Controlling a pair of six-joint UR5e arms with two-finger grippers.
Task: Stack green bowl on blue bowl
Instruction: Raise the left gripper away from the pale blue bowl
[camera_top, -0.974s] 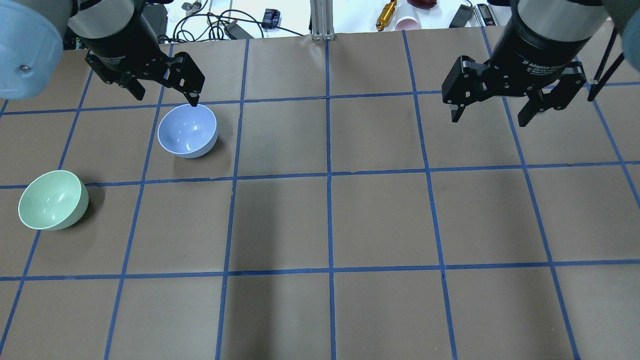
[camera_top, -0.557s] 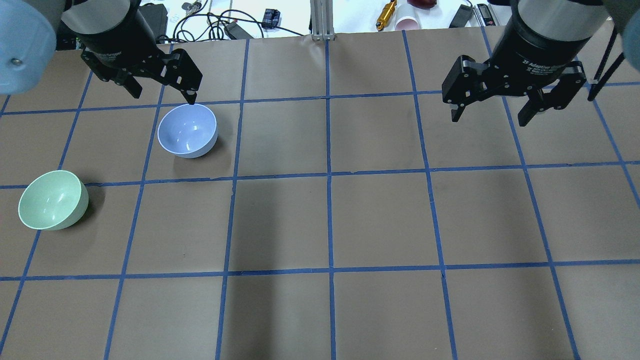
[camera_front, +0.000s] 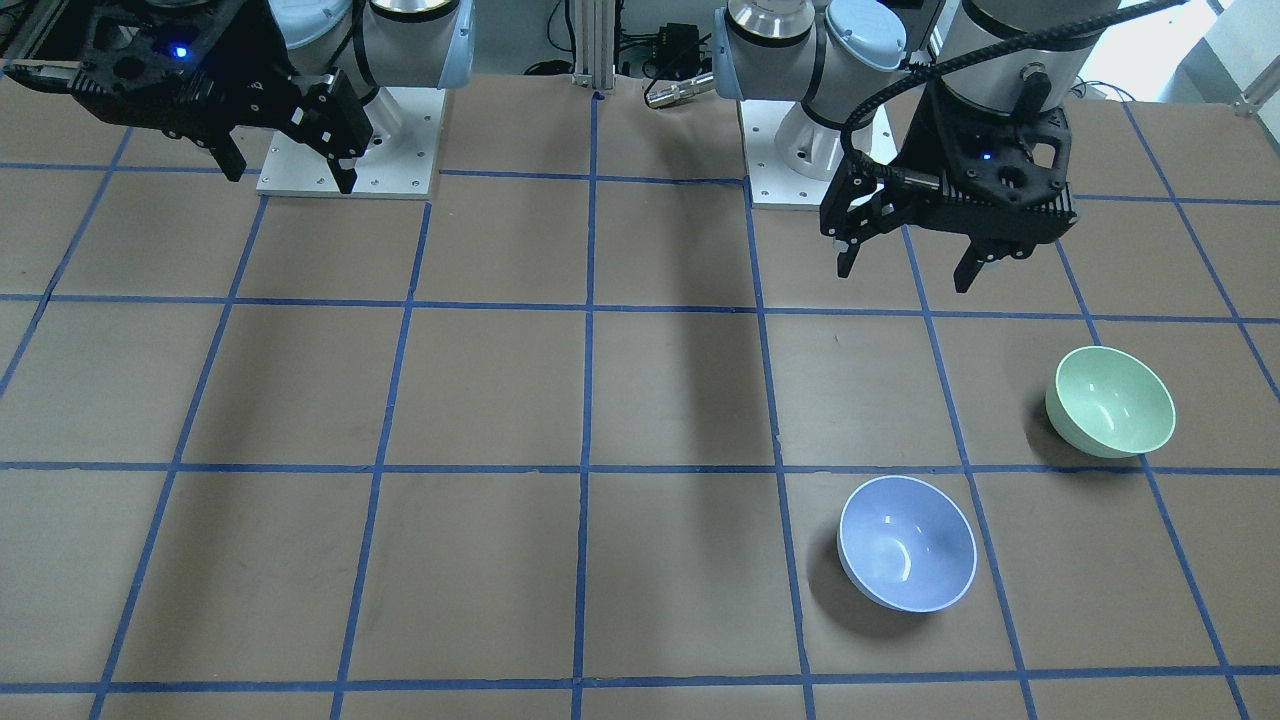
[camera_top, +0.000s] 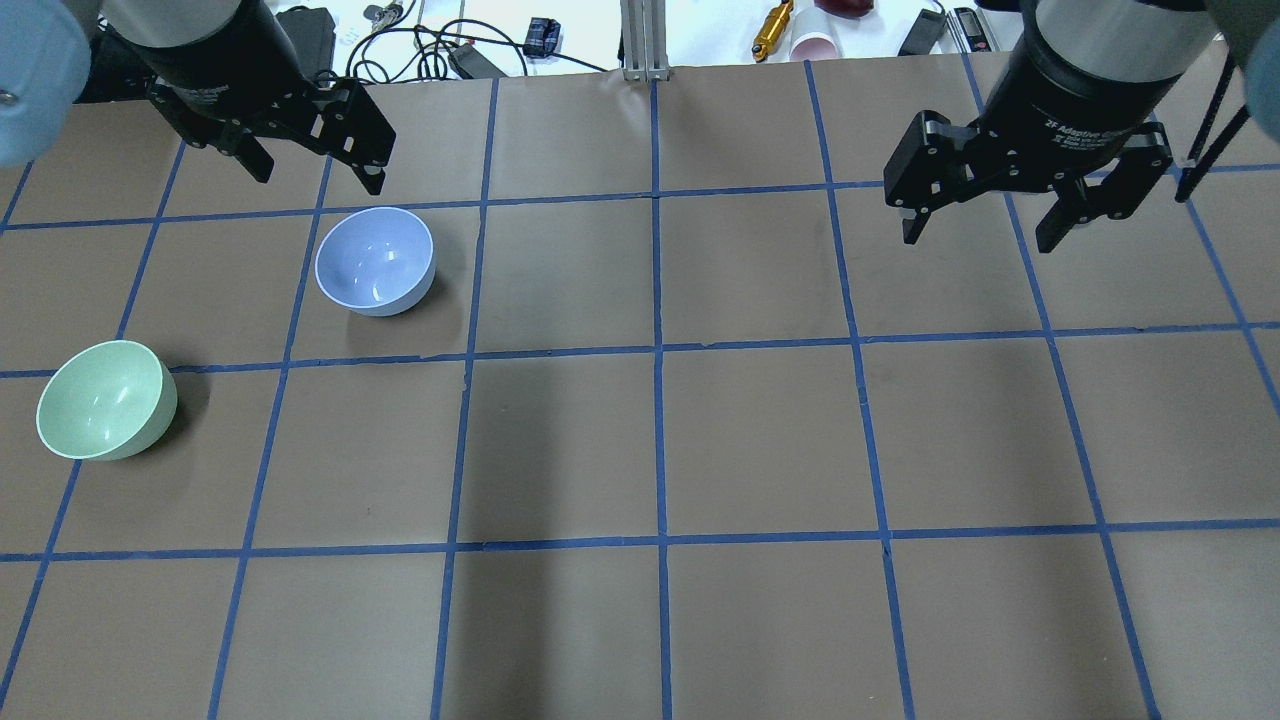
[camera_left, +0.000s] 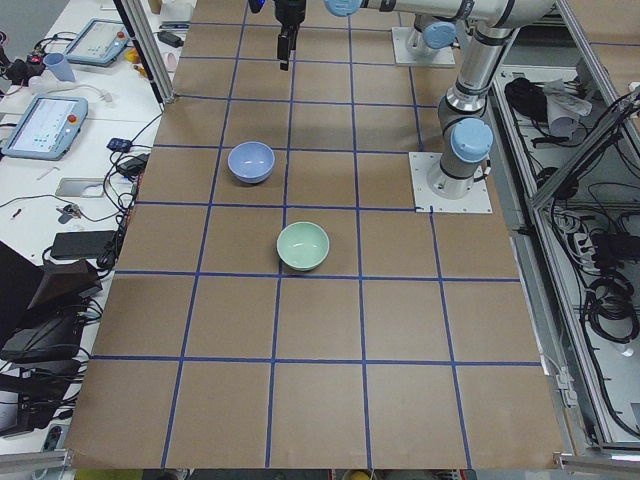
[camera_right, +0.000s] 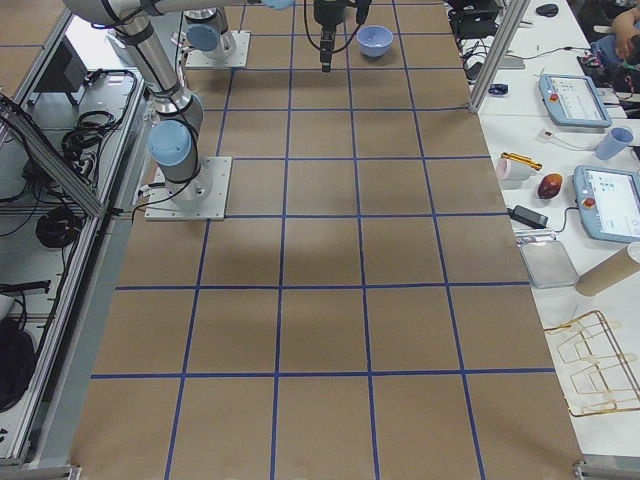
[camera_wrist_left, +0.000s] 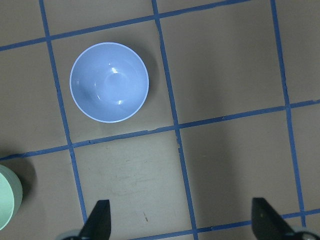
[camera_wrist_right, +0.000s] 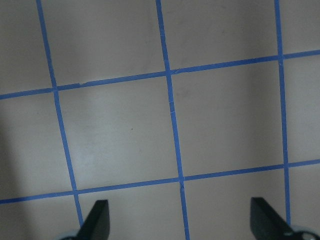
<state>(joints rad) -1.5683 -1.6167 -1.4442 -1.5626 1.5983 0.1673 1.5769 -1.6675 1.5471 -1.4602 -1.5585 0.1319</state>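
The green bowl (camera_top: 105, 400) stands upright on the brown paper at the left of the overhead view; it also shows in the front view (camera_front: 1110, 400), and its edge shows in the left wrist view (camera_wrist_left: 7, 202). The blue bowl (camera_top: 375, 262) stands upright about one grid square away (camera_front: 907, 543), apart from it, and is seen from above in the left wrist view (camera_wrist_left: 109, 82). My left gripper (camera_top: 318, 178) is open and empty, hovering above the table just beyond the blue bowl. My right gripper (camera_top: 977, 240) is open and empty, far to the right over bare paper.
The table is covered in brown paper with a blue tape grid. Cables, a gold cylinder (camera_top: 773, 28) and a pink cup (camera_top: 815, 45) lie beyond the far edge. An aluminium post (camera_top: 645, 40) stands at the middle of that edge. The arm base plates (camera_front: 350, 140) are bolted to the table.
My left gripper has moved only slightly, towards the overhead view's top left. Both bowls and my right gripper have not moved.
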